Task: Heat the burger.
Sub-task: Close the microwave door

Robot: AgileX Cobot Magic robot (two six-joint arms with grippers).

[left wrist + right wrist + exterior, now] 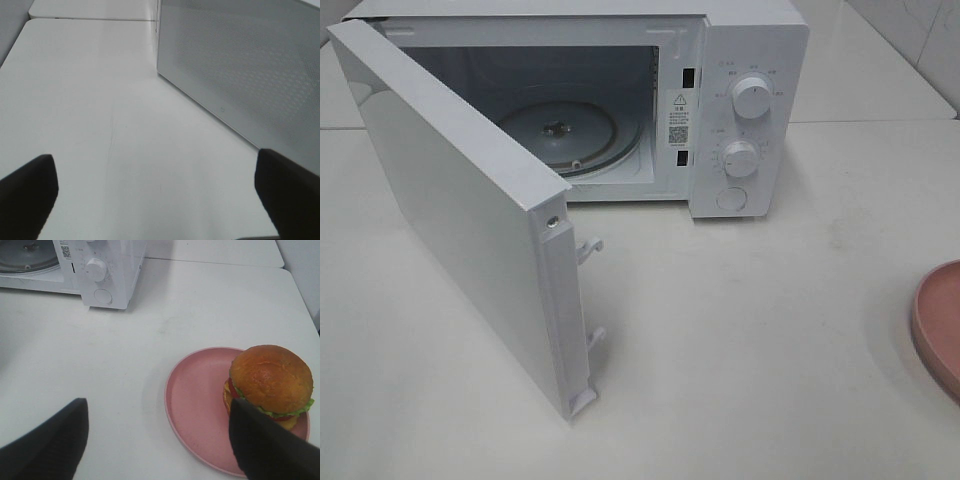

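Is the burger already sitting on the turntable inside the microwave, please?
No, the burger rests on the pink plate on the table, and the glass turntable in the open microwave is bare.

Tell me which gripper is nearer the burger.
Right. The right gripper hovers open just beside the burger on its pink plate. The left gripper, also open, is over bare table by the open microwave door, with no burger in its view.
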